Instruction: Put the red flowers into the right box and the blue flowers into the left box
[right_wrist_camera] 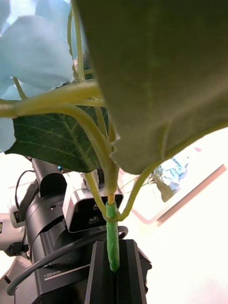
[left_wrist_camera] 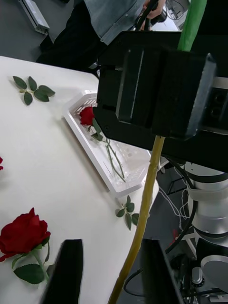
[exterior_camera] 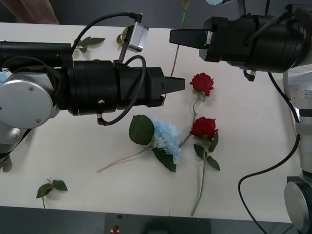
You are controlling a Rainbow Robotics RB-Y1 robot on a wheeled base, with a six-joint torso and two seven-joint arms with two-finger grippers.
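My right gripper point(exterior_camera: 172, 37) is raised over the table's far side, shut on the long stem of a blue flower point(right_wrist_camera: 35, 47). The stem point(exterior_camera: 170, 73) hangs from it toward my left gripper point(exterior_camera: 179, 84). In the left wrist view the left gripper point(left_wrist_camera: 111, 273) is open and the yellowish stem point(left_wrist_camera: 140, 228) passes between its fingers. Another blue flower point(exterior_camera: 166, 136) lies mid-table beside two red flowers point(exterior_camera: 202, 83) point(exterior_camera: 204, 126). The right box point(left_wrist_camera: 95, 152) holds one red flower point(left_wrist_camera: 86, 115). The left box point(right_wrist_camera: 190, 194) holds a blue flower point(right_wrist_camera: 173, 171).
Loose green leaf sprigs lie on the white table at the near left point(exterior_camera: 51, 187), at the far left point(exterior_camera: 90, 41) and beside the right box point(left_wrist_camera: 127, 216). A person stands behind the table's far edge point(left_wrist_camera: 109, 19).
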